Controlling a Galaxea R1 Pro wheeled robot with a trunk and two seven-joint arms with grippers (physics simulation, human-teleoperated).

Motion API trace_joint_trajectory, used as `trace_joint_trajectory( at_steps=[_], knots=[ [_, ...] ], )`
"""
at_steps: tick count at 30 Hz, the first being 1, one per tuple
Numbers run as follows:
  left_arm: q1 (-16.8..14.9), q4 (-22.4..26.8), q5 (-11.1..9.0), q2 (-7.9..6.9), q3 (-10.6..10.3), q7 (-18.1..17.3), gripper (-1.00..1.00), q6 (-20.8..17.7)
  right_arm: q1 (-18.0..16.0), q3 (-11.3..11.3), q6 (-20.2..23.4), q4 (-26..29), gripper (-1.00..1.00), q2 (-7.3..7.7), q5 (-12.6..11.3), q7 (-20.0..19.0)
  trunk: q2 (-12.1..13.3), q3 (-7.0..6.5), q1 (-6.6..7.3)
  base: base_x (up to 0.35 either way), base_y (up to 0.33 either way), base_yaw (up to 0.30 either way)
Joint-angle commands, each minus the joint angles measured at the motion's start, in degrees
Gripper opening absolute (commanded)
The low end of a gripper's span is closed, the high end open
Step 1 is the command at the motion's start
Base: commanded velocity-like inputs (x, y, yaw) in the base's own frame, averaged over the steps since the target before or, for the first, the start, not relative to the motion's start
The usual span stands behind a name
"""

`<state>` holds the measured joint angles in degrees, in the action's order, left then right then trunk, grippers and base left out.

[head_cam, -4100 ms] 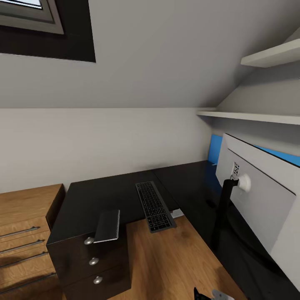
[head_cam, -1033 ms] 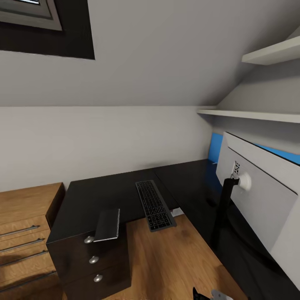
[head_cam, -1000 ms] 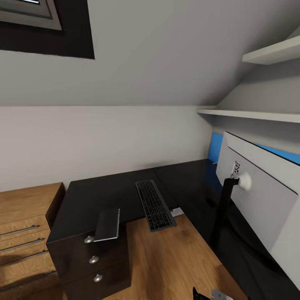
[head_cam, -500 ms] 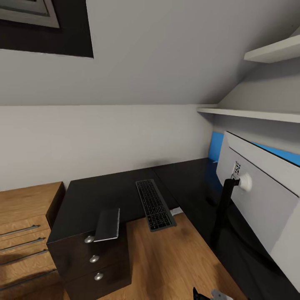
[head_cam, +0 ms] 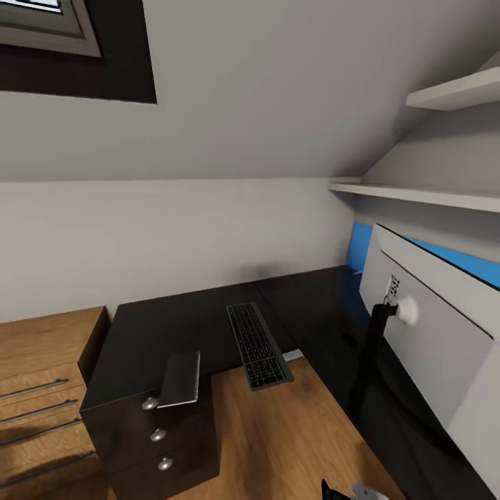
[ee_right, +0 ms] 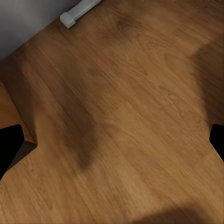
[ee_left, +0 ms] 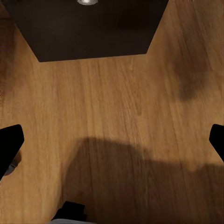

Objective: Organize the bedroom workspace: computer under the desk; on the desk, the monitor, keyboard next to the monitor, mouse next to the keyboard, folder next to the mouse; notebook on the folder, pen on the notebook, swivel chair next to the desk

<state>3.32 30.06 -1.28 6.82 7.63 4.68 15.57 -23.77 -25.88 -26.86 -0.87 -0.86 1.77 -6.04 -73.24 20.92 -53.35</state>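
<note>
Both grippers spread wide over bare wood floor

The flat black keyboard [head_cam: 258, 344] overhangs the glossy black L-shaped desk [head_cam: 173, 323], well apart from the left gripper [ee_left: 112, 140] and right gripper [ee_right: 112, 144].

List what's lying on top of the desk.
On the desk: the keyboard overhanging its front edge, a grey notebook-like pad over the drawers, and the monitor, whose back hides the desktop beyond it.

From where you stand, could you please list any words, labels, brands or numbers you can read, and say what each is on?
None can be read.
keyboard: key legends too small and blurred to make out.
monitor: its pale back carries a small dark patterned patch near the stand mount, not legible as text.
</note>
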Motion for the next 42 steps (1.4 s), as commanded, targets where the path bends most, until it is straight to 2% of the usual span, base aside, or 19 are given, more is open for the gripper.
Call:
trace_joint_trajectory(
  at_steps=[1,17,42],
  knots=[
    [0.0,0.1,-0.1,0.04,0.2,0.0,1.00,0.1,0.0,-0.5,-0.2,-0.1,1.00,0.01,0.2,-0.3,0.4,-0.13,0.22,0.000,0.000,0.000],
    [0.0,0.1,-0.1,0.04,0.2,0.0,1.00,0.1,0.0,-0.5,-0.2,-0.1,1.00,0.07,0.2,-0.3,6.8,-3.00,3.74,0.000,0.000,0.000],
    [0.0,-0.1,-0.1,0.06,0.2,0.0,1.00,0.2,0.0,-0.5,-0.3,-0.1,1.00,0.07,0.3,-0.3,6.8,-3.00,3.74,0.000,0.000,0.000]
  ],
)
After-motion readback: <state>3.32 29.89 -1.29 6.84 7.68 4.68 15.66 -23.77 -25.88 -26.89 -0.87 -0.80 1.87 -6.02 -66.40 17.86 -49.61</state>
